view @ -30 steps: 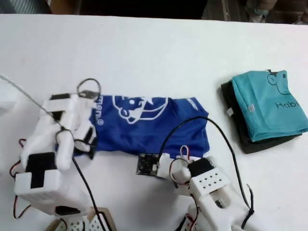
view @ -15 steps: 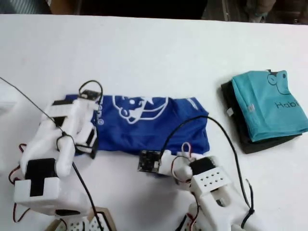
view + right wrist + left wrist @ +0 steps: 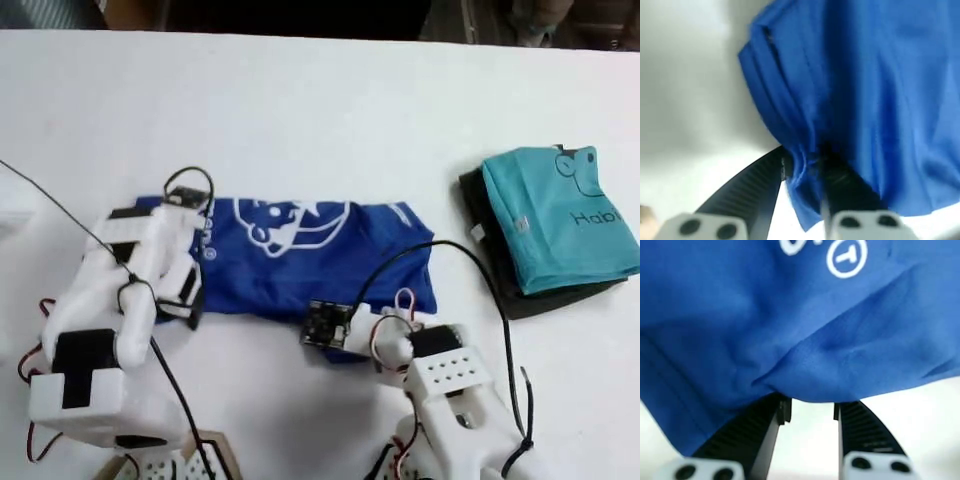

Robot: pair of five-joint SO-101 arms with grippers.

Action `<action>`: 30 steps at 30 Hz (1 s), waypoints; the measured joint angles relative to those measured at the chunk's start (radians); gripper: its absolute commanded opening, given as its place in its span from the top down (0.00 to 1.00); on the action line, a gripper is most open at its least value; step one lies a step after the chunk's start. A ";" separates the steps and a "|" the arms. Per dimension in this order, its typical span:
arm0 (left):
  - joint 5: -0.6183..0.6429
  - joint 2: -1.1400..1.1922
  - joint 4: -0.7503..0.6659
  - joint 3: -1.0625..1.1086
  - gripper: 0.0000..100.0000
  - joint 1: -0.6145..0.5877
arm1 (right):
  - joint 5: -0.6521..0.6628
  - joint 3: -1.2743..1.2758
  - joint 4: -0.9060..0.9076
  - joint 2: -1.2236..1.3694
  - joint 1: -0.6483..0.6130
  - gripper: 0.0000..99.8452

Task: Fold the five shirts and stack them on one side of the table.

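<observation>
Two arms stand at the near edge of the white desk, side by side. The left arm leans forward and inward, its gripper down at the left end of the blue shirt. In the left wrist view this gripper has its fingers apart, with bare desk showing between them and the shirt's edge bunched right at their tips. The right arm reaches a short way forward and to the left, wrist low, meeting the near edge of the same shirt. In the right wrist view its gripper is pinched together on a gathered fold of the blue cloth, which hangs in pleats from between the fingers.

One blue shirt lies across the middle of the desk, folded into a long band with a white print facing up, its right end rumpled. Well apart from it, on the right side of the desk, one stack of two folded garments sits: one teal shirt on top of one black shirt, the black one showing along the left and near edges. That makes three shirts. Beyond them the desk runs white to its far edge, with a dark strip of room behind.
</observation>
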 measured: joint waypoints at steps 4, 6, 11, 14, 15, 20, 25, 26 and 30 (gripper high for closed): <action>0.000 0.000 0.000 0.000 0.83 0.000 | 0.000 -0.003 0.000 -0.005 0.000 0.98; 0.000 0.000 0.000 0.000 0.83 0.000 | 0.000 -0.023 0.015 -0.005 0.000 0.98; 0.000 0.000 0.000 0.000 0.83 0.000 | 0.000 -0.169 0.106 -0.005 0.025 0.98; 0.000 0.000 0.000 0.000 0.83 0.000 | 0.000 -0.273 0.152 -0.005 0.026 0.98; 0.000 0.000 0.000 0.000 0.83 0.000 | 0.000 -0.304 0.158 -0.005 0.025 0.98; 0.000 0.000 0.000 0.000 0.83 0.000 | 0.002 -0.436 0.160 0.008 0.025 0.98; 0.000 0.000 0.000 0.000 0.83 0.000 | 0.002 -0.572 0.126 0.170 0.025 0.98; 0.000 0.000 0.000 0.000 0.83 0.000 | 0.002 -0.609 0.123 0.218 0.023 0.98; 0.000 0.000 0.000 0.000 0.83 0.000 | 0.002 -0.776 0.120 0.442 0.023 0.98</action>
